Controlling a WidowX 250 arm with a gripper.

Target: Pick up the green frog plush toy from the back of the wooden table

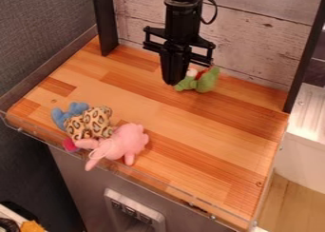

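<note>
The black gripper (173, 82) hangs low over the rear of the wooden surface, pointing down, with its fingers together. Just right of its tips lies a green plush toy (206, 82) with a white and a red patch; whether they touch I cannot tell. At the front left, a pink plush toy (128, 141) lies near the edge. Against its left side is a leopard-print plush (96, 122), with a blue plush part (68, 113) behind it and a small magenta piece (70, 144) at the front edge.
The wooden tabletop (209, 131) has a low clear rim along its front. Dark posts stand at the back left (105, 22) and right (307, 60), with a whitewashed plank wall (254, 41) between them. A white unit (304, 140) is on the right.
</note>
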